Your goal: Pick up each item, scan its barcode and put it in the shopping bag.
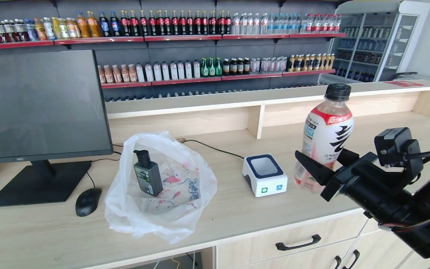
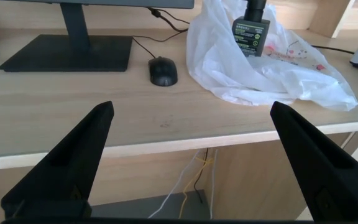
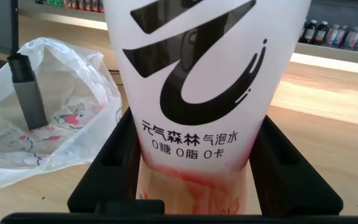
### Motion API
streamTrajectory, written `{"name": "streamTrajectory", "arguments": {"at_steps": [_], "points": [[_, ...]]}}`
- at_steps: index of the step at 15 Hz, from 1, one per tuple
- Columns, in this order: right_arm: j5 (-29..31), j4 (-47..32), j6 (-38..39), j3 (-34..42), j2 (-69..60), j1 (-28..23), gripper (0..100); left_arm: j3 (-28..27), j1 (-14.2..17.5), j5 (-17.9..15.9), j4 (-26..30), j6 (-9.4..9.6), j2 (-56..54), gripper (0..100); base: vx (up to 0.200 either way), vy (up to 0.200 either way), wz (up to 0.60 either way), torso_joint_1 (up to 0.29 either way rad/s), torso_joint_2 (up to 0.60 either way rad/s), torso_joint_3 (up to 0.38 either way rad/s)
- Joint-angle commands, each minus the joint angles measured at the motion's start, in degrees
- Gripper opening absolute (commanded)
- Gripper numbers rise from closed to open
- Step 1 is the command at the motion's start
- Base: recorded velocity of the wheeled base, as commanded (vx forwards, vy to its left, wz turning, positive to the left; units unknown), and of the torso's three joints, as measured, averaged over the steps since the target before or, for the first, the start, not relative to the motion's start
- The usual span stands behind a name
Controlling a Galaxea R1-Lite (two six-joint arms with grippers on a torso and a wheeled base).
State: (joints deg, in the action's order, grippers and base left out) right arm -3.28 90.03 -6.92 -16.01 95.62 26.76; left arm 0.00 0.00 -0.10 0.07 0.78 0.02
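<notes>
Drink bottle: long axis near vertical, black cap up, top leaning slightly to the robot's right. Label print faces the right wrist camera. It sits just right of the scanner in the head view; can't tell whether its base clears the surface.

Right pincer: clamped on the bottle's lower body, one finger on each side. The arm comes in low from the right front edge of the surface, wrist angled up toward the bottle.

Left pincer: fingers spread wide, holding nothing, out in front of the surface edge, facing the mouse and the shopping bag.

Shopping bag is thin white plastic, slumped open on the surface between mouse and scanner. A dark pump bottle stands upright inside it.

Monitor at far left, screen dark. Drawers below the surface. Behind: red shelves lined with drink bottles, glass-door fridge at right.
</notes>
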Motion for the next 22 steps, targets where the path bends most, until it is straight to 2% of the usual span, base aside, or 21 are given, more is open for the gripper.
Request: {"name": "streamTrajectory", "arguments": {"at_steps": [1, 5, 11, 14, 22], "points": [[-0.06, -0.03, -0.02, 0.01, 0.09, -0.04, 0, 0.00, 0.00, 0.01, 0.01, 0.01, -0.02, 100, 0.000, 0.000, 0.00, 0.000, 0.00, 0.000], [-0.06, -0.03, -0.02, -0.08, 0.00, -0.04, 0, 0.00, 0.00, 0.01, 0.01, 0.01, -0.02, 100, 0.000, 0.000, 0.00, 0.000, 0.00, 0.000], [-0.06, -0.03, -0.02, 0.01, -0.17, 0.05, 0, 0.00, 0.00, 0.10, 0.01, 0.01, -0.02, 100, 0.000, 0.000, 0.60, 0.006, 0.00, 0.001], [-0.06, -0.03, -0.02, -1.13, 0.71, -0.04, 0, 0.00, 0.00, 0.01, 0.01, 0.01, -0.02, 100, 0.000, 0.000, 0.00, 0.000, 0.00, 0.000], [-0.15, -0.03, -0.37, -15.90, 15.29, -1.27, 0, 0.00, 0.00, 0.01, 0.01, -0.08, -0.02, 100, 0.000, 0.000, 0.00, 0.000, 0.00, 0.000]]}}
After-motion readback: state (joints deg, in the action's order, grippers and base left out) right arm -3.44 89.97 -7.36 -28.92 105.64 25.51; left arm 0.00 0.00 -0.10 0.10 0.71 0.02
